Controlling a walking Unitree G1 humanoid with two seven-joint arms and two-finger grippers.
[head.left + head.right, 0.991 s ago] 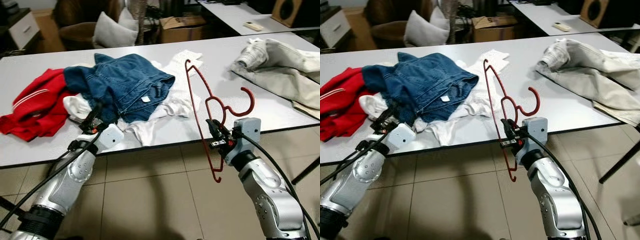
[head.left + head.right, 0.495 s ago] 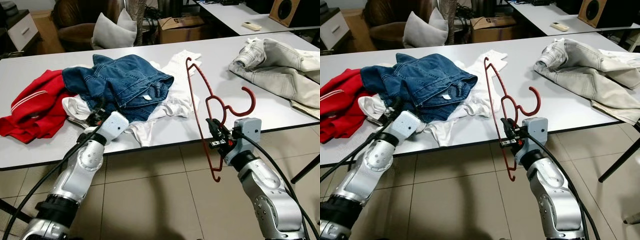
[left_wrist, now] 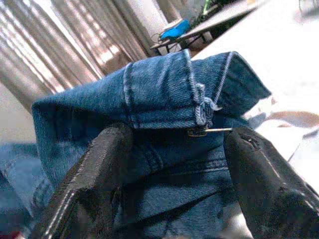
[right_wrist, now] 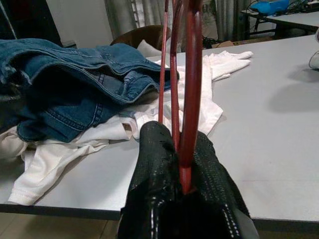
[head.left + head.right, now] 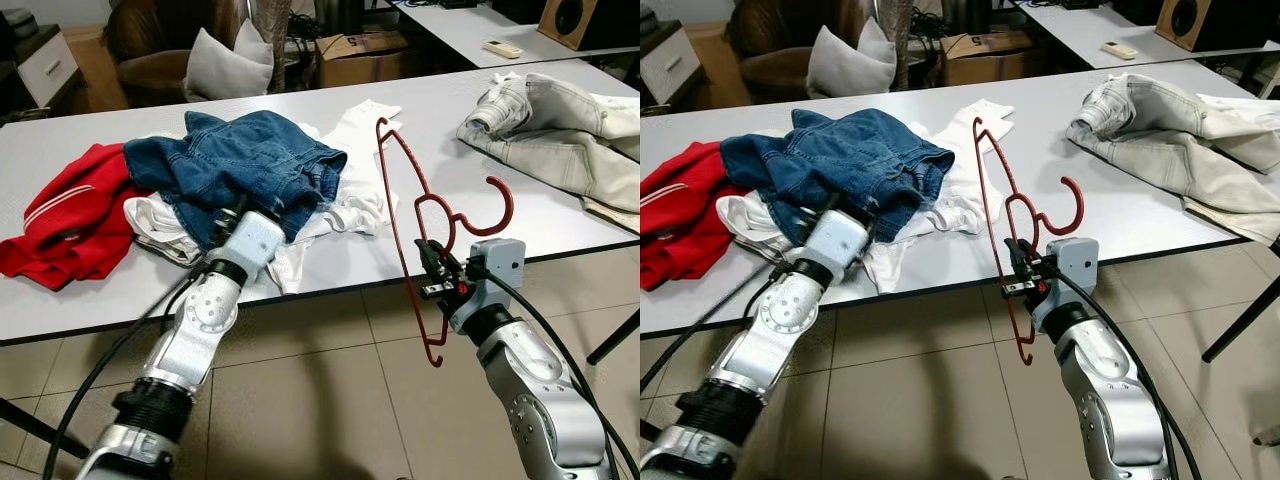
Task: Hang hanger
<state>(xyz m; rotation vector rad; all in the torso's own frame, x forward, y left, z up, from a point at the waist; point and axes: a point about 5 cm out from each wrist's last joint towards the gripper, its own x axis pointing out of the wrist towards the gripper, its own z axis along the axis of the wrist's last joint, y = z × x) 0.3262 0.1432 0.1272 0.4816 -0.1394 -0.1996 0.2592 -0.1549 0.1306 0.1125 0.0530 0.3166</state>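
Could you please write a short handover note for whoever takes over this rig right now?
Right gripper: jaws shut on the red hanger, held upright at the table's front edge.
Left gripper: jaws open, at the blue jeans on the clothes pile, one on each side of a denim fold.
Done: hanger picked up.
Left: grasp the jeans, put them on the hanger, hang it.

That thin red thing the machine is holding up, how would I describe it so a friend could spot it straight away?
Start at the long white table strewn with clothes, then go to its near edge, where the right gripper is shut on a red hanger held nearly upright, hook curling to the robot's right. Unlike the soft blue jeans and white shirt beside it, it is a rigid, thin outline.
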